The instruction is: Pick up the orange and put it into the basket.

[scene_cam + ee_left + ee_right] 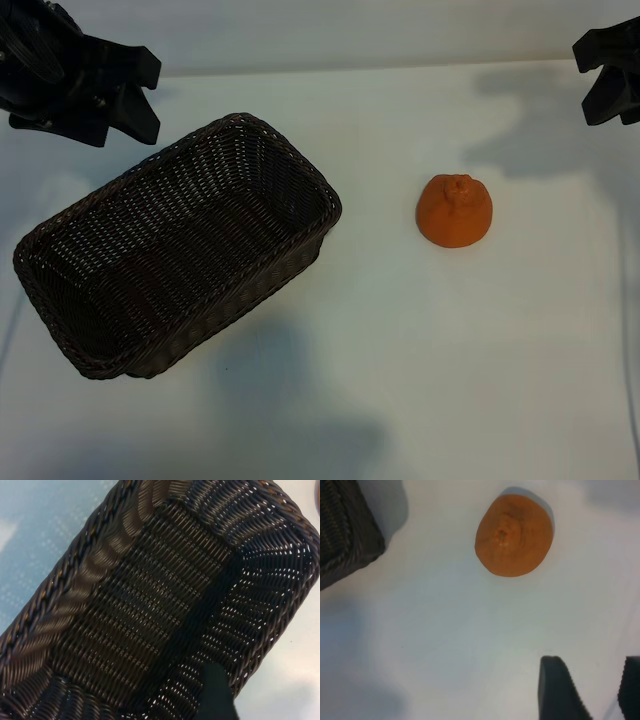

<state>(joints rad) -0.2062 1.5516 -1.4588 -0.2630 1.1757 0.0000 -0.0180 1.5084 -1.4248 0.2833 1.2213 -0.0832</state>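
An orange (455, 211) is sitting stem-up on a white tabletop (400, 360), untouched, as two robot arms are waiting at the far corners of the scene. The fruit is resting well apart from the basket (60, 250), a dark woven wicker one lying at an angle across the left half of the surface, with nothing showing inside it.

The right gripper (592, 690) is hanging above bare tabletop near the orange, its two dark fingers spread with a clear gap between them and nothing pinched. The orange is lying beyond the fingertips in the right wrist view, with a corner of the basket at that view's edge. The left gripper (85, 75) is hovering over the basket's far end, looking straight down into the weave; only one dark fingertip (216, 692) is showing in its wrist view, and by that showing it is standing open and holding nothing.

The job appears to be at its opening step: the reach toward the fruit, with no grasp yet made. The right arm looks the likelier one to do the picking, being nearer. The next move is likely calling for it to bring its open fingers over the orange, lower them either side of the rounded body, and close before lifting and carrying it leftward over the braided rim.
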